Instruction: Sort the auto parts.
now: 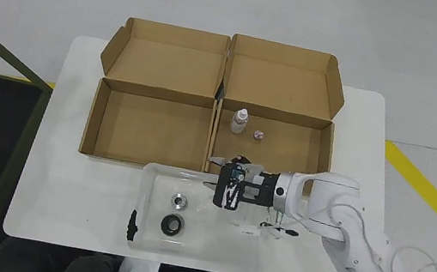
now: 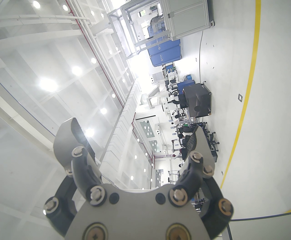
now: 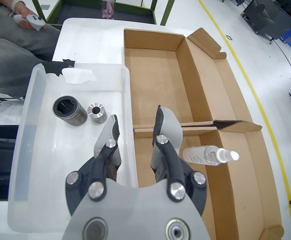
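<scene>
Right gripper point(image 3: 137, 114) open-jawed over the tray point(image 1: 160, 180) rim
Lower centre of the top view, near a silver cylinder point(image 3: 97, 113); left gripper point(image 2: 135, 126) likewise spread.

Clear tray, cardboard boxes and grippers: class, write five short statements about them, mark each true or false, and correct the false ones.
1. The clear tray holds two metal parts, a dark bearing and a silver bushing. True.
2. The spray bottle stands upright in the tray. False: it lies on its side in a cardboard box.
3. The right gripper is shut on the silver bushing. False: it is open and holds nothing.
4. The bearing and the bushing stand side by side, bores facing up. True.
5. The left gripper is open. True.
</scene>
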Motion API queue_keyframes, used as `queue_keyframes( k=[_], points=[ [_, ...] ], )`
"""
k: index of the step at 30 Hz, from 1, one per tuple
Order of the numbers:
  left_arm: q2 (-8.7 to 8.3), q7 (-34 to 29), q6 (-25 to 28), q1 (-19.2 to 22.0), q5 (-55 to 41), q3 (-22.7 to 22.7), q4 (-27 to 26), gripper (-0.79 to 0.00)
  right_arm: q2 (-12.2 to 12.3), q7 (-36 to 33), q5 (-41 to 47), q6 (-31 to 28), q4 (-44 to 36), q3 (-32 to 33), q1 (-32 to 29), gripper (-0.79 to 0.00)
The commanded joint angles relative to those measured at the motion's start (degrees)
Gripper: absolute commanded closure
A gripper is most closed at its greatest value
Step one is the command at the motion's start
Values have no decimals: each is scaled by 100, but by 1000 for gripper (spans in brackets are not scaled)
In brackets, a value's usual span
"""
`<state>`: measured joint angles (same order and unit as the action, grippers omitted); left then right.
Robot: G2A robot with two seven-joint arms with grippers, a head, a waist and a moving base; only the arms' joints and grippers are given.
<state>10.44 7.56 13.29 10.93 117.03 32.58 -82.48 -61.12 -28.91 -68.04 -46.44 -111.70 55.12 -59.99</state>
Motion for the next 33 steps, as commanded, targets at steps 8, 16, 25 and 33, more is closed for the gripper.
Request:
queue_keyframes(
  k=[8, 16, 25, 33],
  points=[
    [0, 0, 0, 0, 0, 0, 0, -785, -101, -71, -305, 5, 9, -618, 99, -296],
    [0, 0, 0, 0, 0, 0, 0, -785, -230, -137, -490, 10, 272, -1170, 269, -296],
    [0, 0, 0, 0, 0, 0, 0, -785, -331, -253, -656, 140, 538, -1447, 410, -296],
    [0, 0, 0, 0, 0, 0, 0, -785, -399, -347, -896, 275, 727, -1624, 451, -302]
  ],
)
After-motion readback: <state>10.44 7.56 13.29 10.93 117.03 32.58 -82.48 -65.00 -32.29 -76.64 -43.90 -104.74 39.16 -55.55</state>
